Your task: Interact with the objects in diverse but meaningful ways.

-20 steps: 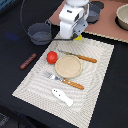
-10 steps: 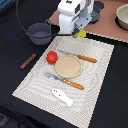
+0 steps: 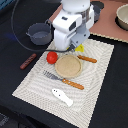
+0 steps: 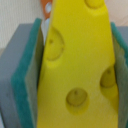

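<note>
In the wrist view the yellow cheese wedge (image 4: 82, 45) fills the frame, and my gripper (image 4: 75, 75) is shut on it, with the teal pads (image 4: 27, 80) pressed against both of its sides. In the exterior view the white arm (image 3: 72, 22) hides the gripper, and only a sliver of the cheese wedge (image 3: 79, 48) shows at the mat's far edge. The red tomato (image 3: 51, 57) lies beside a tan round plate (image 3: 68, 66). The white fish (image 3: 62, 97) lies near the mat's front. The brown sausage stick (image 3: 28, 61) and the grey pot (image 3: 40, 33) sit off the mat on the exterior view's left.
A striped placemat (image 3: 100, 80) also carries an orange-handled fork (image 3: 62, 80) and knife (image 3: 86, 58). A pale bowl (image 3: 122, 17) stands on a pinkish surface at the exterior view's far right. A black cable loops over the dark table near the pot.
The arm has shifted and risen a little over the mat's far edge. The other objects lie where they were.
</note>
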